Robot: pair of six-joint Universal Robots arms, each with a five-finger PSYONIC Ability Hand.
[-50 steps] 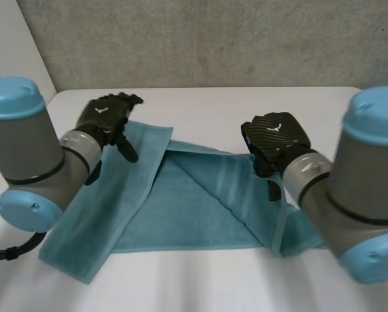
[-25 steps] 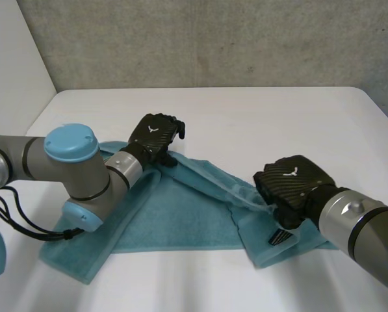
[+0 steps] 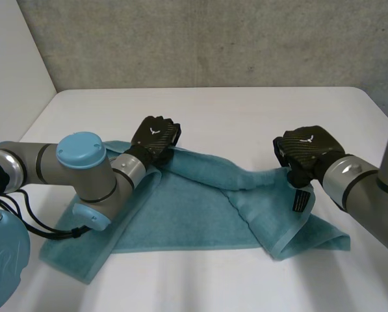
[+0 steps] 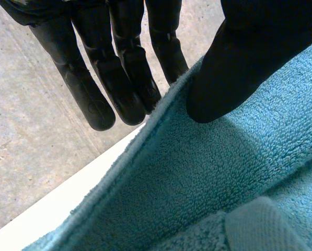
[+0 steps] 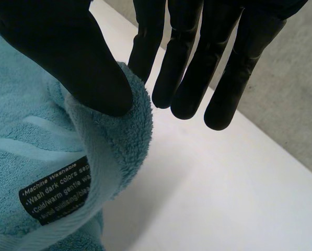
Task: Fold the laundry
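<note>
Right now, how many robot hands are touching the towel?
2: the left black robot hand pinches the far edge of the teal terry towel; the right black robot hand pinches its labelled corner.

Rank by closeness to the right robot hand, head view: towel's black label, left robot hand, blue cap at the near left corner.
1. black label, on the towel just under the right robot hand
2. left robot hand, across the towel
3. blue cap, near left corner

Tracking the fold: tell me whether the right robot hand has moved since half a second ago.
Yes. The right robot hand went rightward, toward the table's far edge.
</note>
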